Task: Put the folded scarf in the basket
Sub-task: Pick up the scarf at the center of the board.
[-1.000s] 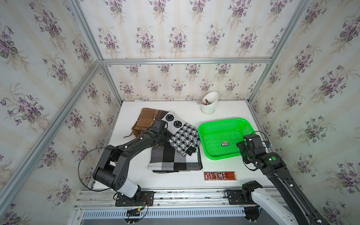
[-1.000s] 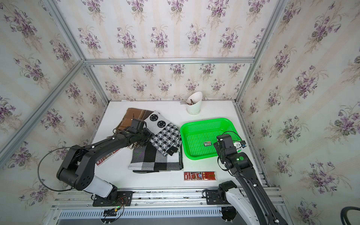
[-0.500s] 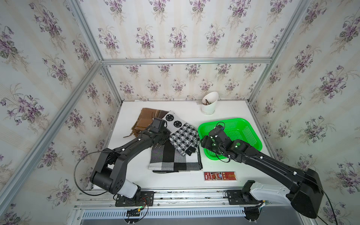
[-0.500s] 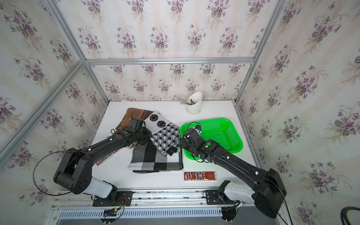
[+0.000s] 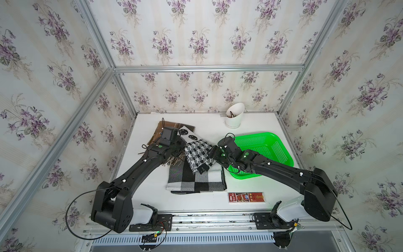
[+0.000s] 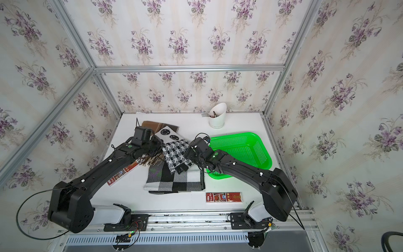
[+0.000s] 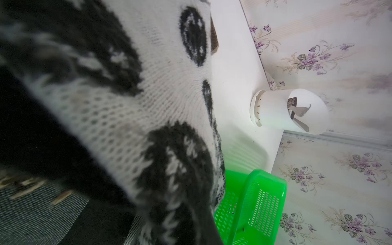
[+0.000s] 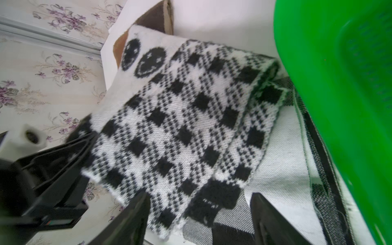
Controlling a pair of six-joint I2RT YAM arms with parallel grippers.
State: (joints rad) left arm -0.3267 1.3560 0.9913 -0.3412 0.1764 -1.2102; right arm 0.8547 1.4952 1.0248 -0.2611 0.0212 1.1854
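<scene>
A red packet (image 5: 246, 197) lies nearest the front of the white table (image 5: 152, 189), forward and left of the basket (image 5: 280, 150). Left of the basket's near corner a large block-checked scarf (image 5: 196, 182) lies flat. On its far part rests the folded scarf (image 5: 199, 156), a black-and-white houndstooth knit with smiley faces, just outside the basket's left rim. The right gripper (image 8: 199, 197) has its fingers spread apart at the scarf's basket-side corner and grips nothing; the left gripper (image 5: 182, 146) is clamped on the scarf's edge away from the basket. A brown scarf (image 5: 162, 127) shows farther left; a white utensil cup (image 5: 234, 119) stands behind the basket.
</scene>
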